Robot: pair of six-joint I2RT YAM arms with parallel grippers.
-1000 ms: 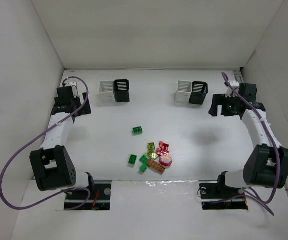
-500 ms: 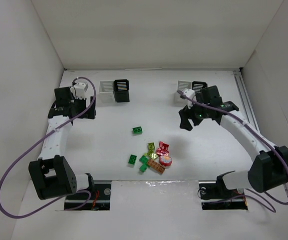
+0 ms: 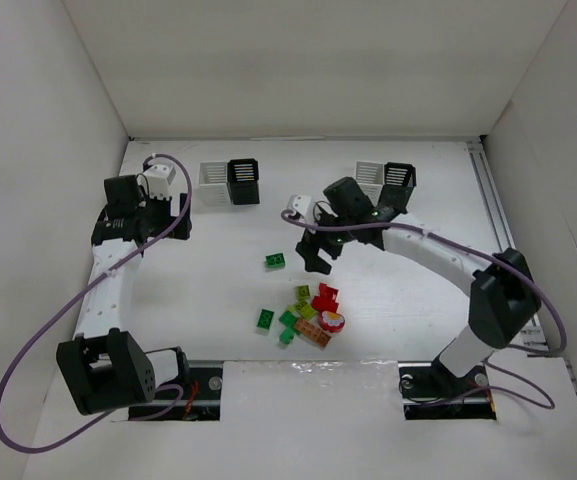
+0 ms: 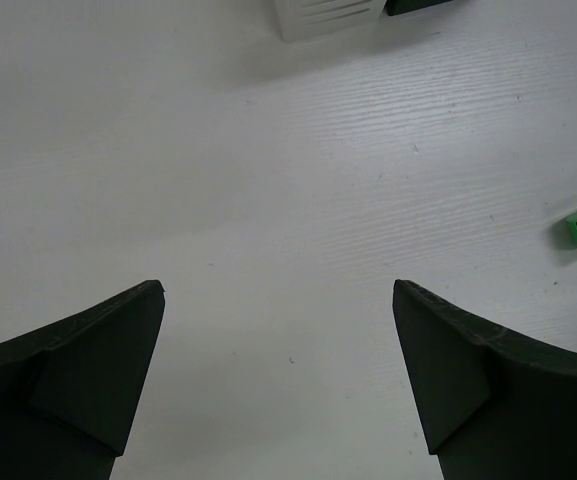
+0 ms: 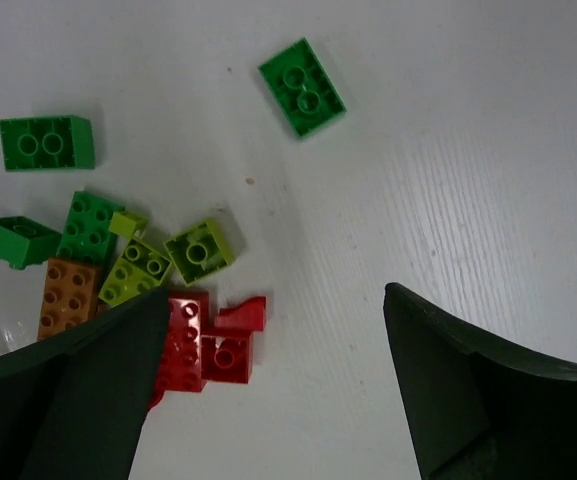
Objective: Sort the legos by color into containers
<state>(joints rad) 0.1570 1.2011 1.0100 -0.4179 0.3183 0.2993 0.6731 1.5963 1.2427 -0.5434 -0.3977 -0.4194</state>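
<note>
Red, green, orange legos (image 3: 309, 311) unsorted at counter (image 3: 418, 300) 6 o'clock | right gripper (image 3: 316, 262) swung in from 3 o'clock, spread over them, pick likely next | left gripper (image 4: 278, 295) spread, 9 o'clock

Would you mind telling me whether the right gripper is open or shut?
Open: the right gripper shows its fingers wide apart, holding nothing.

a white worktop (image 3: 218, 250) with a fine ribbed grain sits boxed in by plain white panels: a back wall (image 3: 308, 70), a left wall (image 3: 38, 150) and a right wall (image 3: 558, 130). a pale rail (image 3: 490, 200) runs along its right edge. the light is even, the shadows soft.
</note>
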